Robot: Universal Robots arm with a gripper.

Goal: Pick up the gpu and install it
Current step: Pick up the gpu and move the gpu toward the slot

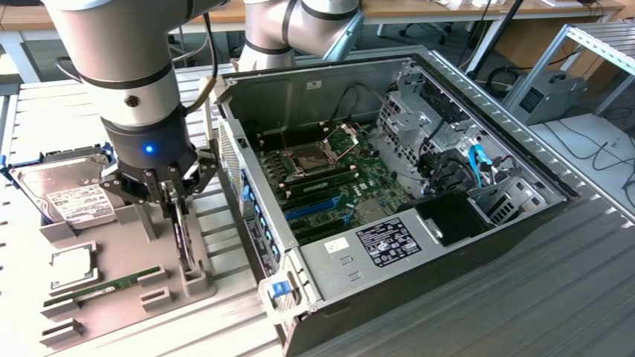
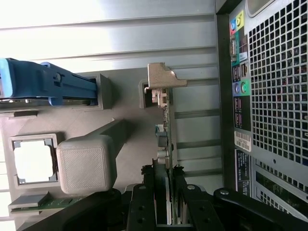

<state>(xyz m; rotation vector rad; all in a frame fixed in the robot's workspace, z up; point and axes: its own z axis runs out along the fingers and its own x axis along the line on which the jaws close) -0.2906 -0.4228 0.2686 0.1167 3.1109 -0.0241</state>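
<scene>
We're over the tray (image 1: 114, 256) on the exterior view's left, just beside the open case (image 1: 297, 93). The gpu (image 2: 166, 139) stands on edge in its slot. Its long axis runs straight out from between the jaws, with the silver bracket (image 2: 163, 77) at the far end. The jaws look pinched on its upper edge, one on either side.

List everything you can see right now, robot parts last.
tray: one, grey, exterior view's left.
graphics card: one, black and green, standing on edge in the tray.
hard drive: one, silver with white label, tray's far end.
processor: one, silver, mid tray.
memory stick: one, green, tray's near end.
computer case: one, black and silver, open, beside the tray.
arm: one, silver and black, above the tray; jaws closed on the graphics card.
</scene>
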